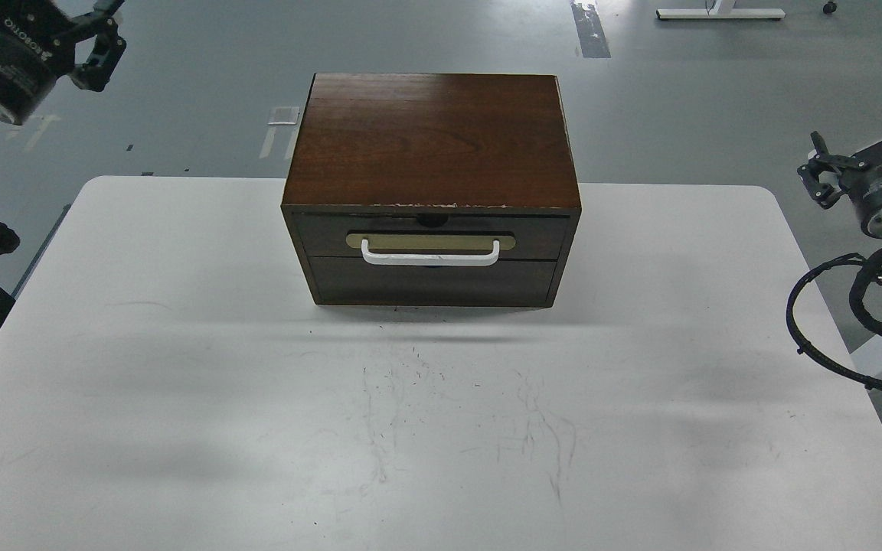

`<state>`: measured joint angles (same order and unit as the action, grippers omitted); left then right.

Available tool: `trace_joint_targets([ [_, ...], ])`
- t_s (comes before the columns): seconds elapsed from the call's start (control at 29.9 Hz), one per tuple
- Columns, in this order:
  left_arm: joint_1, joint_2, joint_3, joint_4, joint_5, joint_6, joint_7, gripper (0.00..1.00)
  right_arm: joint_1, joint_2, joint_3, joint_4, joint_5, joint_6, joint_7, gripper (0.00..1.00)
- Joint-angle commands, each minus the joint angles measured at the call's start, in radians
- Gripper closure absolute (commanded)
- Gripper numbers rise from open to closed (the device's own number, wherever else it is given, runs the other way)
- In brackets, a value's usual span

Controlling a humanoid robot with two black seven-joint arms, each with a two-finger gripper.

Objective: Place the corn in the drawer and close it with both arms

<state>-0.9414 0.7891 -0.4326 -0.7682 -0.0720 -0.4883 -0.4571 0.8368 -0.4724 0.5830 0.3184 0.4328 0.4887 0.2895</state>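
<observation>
The drawer [429, 236] at frame centre sits pushed in; no corn in sight. My left hand [96, 42] upper left and right hand [862, 145] far right both hang apart-fingered, well clear of it

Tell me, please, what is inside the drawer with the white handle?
The drawer is shut flush in the wooden cabinet, so its inside is hidden. Only its dark front and white handle show. No corn is visible anywhere on the table.

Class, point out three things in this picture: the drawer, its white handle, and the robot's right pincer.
drawer [540, 237]: head view, dark front panel right of the plate.
white handle [430, 260]: head view, middle of the bar.
right pincer [866, 141]: head view, midway between its fingertips.
</observation>
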Motion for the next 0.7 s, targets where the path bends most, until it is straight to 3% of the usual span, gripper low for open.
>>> trace_joint_targets([
  [0.0,0.019,-0.088,-0.001,0.194,-0.071,0.000,-0.003,0.02,0.004,-0.008,0.065,0.002,0.004,0.000,0.005,0.00],
  [0.2,0.070,-0.238,-0.006,0.383,-0.161,0.000,-0.005,0.02,0.002,0.001,0.116,0.002,0.004,0.000,0.005,0.00],
  [0.33,0.108,-0.291,-0.037,0.414,-0.178,0.000,0.001,0.02,0.001,0.005,0.118,0.001,0.006,0.000,0.005,0.00],
  [0.67,0.174,-0.292,-0.135,0.428,-0.180,0.000,0.024,0.02,0.002,0.012,0.101,-0.002,0.004,0.000,0.007,0.00],
])
